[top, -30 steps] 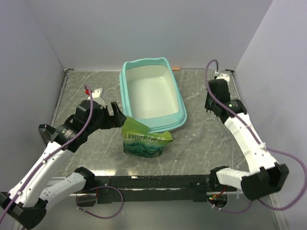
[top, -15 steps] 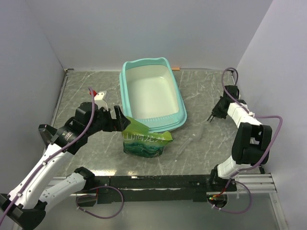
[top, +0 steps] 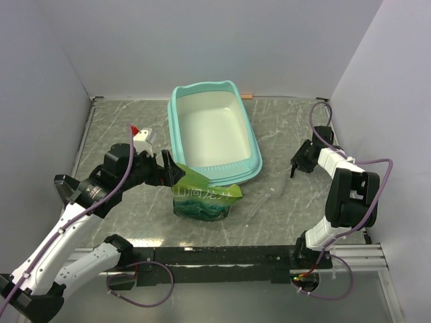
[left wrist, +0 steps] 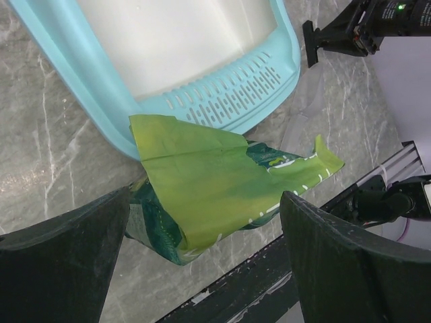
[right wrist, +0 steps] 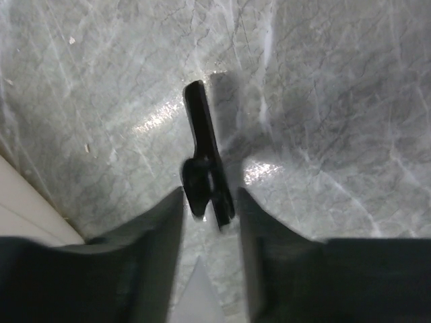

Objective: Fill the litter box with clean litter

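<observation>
The turquoise litter box (top: 214, 134) stands at the table's middle, its whitish inside bare; it also shows in the left wrist view (left wrist: 168, 40). No clean litter shows in any view. A glossy green bag (top: 202, 196) stands against the box's near rim, its top flap folded over (left wrist: 222, 182). My left gripper (top: 168, 169) is wide open just left of the bag's top, and in its wrist view (left wrist: 205, 222) the jaws straddle the bag from above without touching. My right gripper (top: 298, 163) is low at the right, and in its wrist view (right wrist: 210, 202) it is partly open and empty just above the table.
A clear plastic scoop (top: 262, 198) lies on the marble table (top: 121, 128) right of the bag. A black rail (top: 222, 256) runs along the near edge. Grey walls enclose the left, back and right sides. The right arm is folded close to the right wall.
The right arm has folded down and its gripper has come low over the table at the right. The left gripper has edged slightly closer to the bag's top.
</observation>
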Controlling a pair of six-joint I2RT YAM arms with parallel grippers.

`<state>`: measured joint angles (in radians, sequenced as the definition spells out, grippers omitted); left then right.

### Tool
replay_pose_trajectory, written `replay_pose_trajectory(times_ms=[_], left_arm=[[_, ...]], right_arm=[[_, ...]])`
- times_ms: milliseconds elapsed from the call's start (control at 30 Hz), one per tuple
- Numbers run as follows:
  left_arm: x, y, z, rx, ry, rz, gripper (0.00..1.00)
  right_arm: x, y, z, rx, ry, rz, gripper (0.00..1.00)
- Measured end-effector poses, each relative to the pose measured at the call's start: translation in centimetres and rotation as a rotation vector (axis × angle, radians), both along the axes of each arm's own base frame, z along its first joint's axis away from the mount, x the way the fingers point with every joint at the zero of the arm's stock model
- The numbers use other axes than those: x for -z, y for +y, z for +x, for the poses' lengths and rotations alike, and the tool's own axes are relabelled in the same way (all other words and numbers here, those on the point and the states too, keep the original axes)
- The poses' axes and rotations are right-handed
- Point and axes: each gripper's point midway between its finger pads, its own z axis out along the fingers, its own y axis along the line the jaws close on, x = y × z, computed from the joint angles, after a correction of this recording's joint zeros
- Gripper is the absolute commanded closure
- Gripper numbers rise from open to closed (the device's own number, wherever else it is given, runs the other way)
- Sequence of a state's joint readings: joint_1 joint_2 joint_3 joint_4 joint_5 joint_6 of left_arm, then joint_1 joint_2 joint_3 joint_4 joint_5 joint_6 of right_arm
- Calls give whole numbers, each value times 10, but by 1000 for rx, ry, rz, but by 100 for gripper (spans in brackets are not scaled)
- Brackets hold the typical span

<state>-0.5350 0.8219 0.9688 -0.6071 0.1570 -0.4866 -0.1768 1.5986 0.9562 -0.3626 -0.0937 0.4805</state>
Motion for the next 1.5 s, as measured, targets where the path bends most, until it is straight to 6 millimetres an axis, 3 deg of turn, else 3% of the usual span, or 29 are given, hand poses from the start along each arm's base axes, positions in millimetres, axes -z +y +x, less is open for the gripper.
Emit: replay_pose_trajectory(times_ms=[267,333,433,533,633,700,800,967,1233,1400,1500], left_arm=[[-2,0,-1,4,-7,-2,3],[-1,1,-2,4,-6,-1,3],[1,4,-1,-12,3,12,3],[7,12,0,-56,37,48,3],[14,18,3,-101,76,77,3],[20,19,4,-119,102,90,3],[24,17,7,-126,117,83,3],[34,-1,11,-61,130,40,3],[55,-31,22,15,237,-21,3],[51,-41,21,47,254,-68,1],[45,-47,19,74,251,-101,15]], right_arm=[[1,1,-8,0,5,-3,29],[-10,3,-10,-7,-19,-8,28],[-45,14,-7,-50,-114,-38,28],[-92,50,-6,-176,-213,-78,27],[-149,111,-8,-369,-356,-100,27],[-178,145,-20,-481,-435,-86,27],[-199,161,-38,-549,-495,-73,27],[-206,168,-58,-610,-511,-58,27],[-194,169,-93,-673,-496,-24,27],[-205,170,-103,-694,-535,-11,27],[-208,174,-107,-711,-549,10,27]])
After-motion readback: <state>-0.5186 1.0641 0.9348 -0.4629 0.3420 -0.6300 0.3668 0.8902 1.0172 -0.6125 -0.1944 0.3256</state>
